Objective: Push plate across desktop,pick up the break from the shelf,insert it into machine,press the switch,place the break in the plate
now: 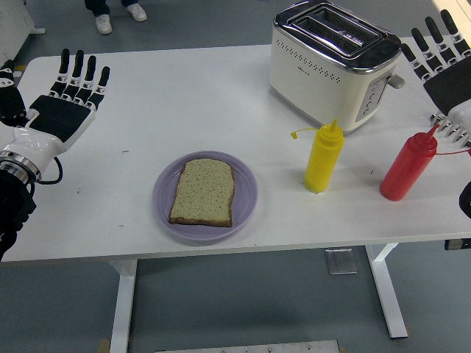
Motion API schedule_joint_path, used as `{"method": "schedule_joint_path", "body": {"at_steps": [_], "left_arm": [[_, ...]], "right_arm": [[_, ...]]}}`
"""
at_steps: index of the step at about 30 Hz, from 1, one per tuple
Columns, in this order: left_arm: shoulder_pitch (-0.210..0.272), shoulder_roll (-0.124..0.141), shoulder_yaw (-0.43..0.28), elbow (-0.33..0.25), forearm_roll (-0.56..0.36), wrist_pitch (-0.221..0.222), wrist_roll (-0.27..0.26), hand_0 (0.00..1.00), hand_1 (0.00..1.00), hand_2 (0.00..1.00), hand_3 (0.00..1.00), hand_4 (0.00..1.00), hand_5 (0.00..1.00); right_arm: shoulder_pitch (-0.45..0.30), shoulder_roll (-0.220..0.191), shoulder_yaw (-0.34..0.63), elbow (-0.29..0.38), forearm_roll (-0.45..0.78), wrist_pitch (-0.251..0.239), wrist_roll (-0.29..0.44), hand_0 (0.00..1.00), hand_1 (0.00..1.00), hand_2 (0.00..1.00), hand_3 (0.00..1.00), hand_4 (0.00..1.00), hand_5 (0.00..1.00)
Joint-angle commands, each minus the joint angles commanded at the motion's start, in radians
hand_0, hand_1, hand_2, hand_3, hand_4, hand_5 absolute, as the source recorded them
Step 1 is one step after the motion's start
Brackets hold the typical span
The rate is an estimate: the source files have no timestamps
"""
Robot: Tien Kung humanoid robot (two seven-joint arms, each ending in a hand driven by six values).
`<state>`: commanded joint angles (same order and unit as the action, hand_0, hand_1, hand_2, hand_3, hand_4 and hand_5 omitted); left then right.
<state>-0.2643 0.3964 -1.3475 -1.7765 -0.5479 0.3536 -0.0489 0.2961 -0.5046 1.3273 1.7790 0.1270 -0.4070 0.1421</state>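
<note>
A slice of brown bread lies flat on a lilac plate near the table's front edge, a little left of centre. The cream toaster stands at the back right with both slots empty. My left hand hovers over the table's left side, palm up, fingers straight and spread, holding nothing. My right hand is at the right edge beside the toaster, fingers also extended and holding nothing. Neither hand touches the plate, bread or toaster.
A yellow squeeze bottle stands in front of the toaster, and a red squeeze bottle stands to its right, just below my right hand. A person's feet show beyond the table's far edge at the top left.
</note>
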Motion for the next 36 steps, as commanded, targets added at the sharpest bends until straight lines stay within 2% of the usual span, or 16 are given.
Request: {"method": "schedule_joint_path", "body": {"at_steps": [36], "left_arm": [[0.009, -0.004, -0.029, -0.003, -0.004, -0.002, 0.003, 0.832, 0.798, 0.807, 0.805, 0.766, 0.998]], "right_arm": [[0.015, 0.009, 0.005, 0.0, -0.006, 0.001, 0.001, 0.818, 0.764, 0.747, 0.734, 0.771, 0.517]]}}
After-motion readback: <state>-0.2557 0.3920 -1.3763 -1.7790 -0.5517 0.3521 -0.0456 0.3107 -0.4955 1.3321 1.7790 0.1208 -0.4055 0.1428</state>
